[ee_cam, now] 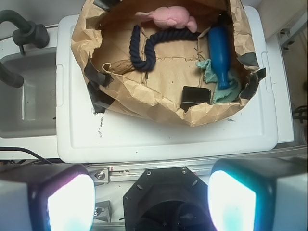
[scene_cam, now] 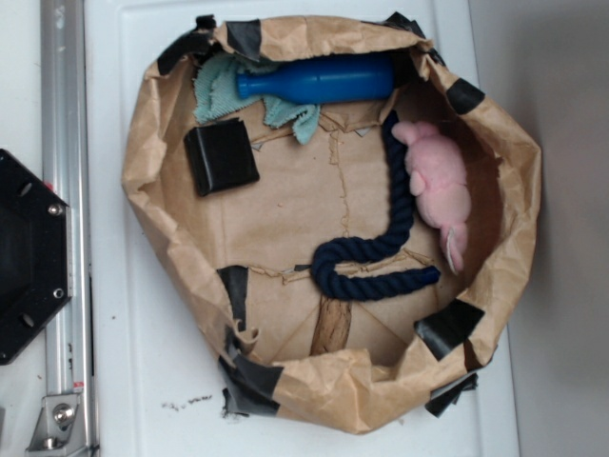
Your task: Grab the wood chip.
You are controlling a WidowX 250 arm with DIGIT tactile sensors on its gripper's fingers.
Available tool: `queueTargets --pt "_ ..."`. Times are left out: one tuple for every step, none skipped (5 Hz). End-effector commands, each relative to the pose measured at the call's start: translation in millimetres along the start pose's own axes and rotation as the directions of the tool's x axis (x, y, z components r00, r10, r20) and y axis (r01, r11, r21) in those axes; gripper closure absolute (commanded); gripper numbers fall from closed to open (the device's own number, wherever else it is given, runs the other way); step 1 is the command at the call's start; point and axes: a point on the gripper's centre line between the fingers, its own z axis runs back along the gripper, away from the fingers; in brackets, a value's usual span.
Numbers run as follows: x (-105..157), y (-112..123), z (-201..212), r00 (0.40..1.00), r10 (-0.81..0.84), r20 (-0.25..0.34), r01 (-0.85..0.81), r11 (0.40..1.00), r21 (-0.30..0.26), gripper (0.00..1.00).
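Your tool (ee_cam: 151, 197) hangs wide open, high above the white surface (ee_cam: 168, 137), well clear of the bag (scene_cam: 143, 143). The chip (scene_cam: 331, 324) lies flat on the bag's floor, one end tucked under the rope (scene_cam: 376, 276).

The gripper (ee_cam: 151, 202) was seen wide open — well short of the paper bag (ee_cam: 144, 91), where the wood chip (ee_cam: 119, 66) lay beside the rope (ee_cam: 144, 48).

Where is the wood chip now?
In the exterior view, the wood chip lies low in the paper bag, just below the blue rope's coil.
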Motion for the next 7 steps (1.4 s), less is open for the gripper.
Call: queueTargets --pt "0 0 0 1.000 0.000 0.000 0.000 1.000 0.000 0.00" --pt "46 -7 -3 0.994 0.112 0.017 -0.111 0.993 -0.028 0.00" --pt "77 0 -11 0.963 0.266 0.029 -0.265 0.963 -0.046 0.00" --pt "107 16 -46 0.899 0.438 -0.007 -0.437 0.895 -0.090 0.00" --pt "112 28 -93 0.828 0.553 -0.088 -0.559 0.828 -0.054 0.00" --pt "111 23 -126 0.795 0.594 -0.125 -0.602 0.797 -0.041 0.00" --pt "96 -2 -150 0.797 0.580 -0.171 -0.591 0.806 -0.021 0.00"
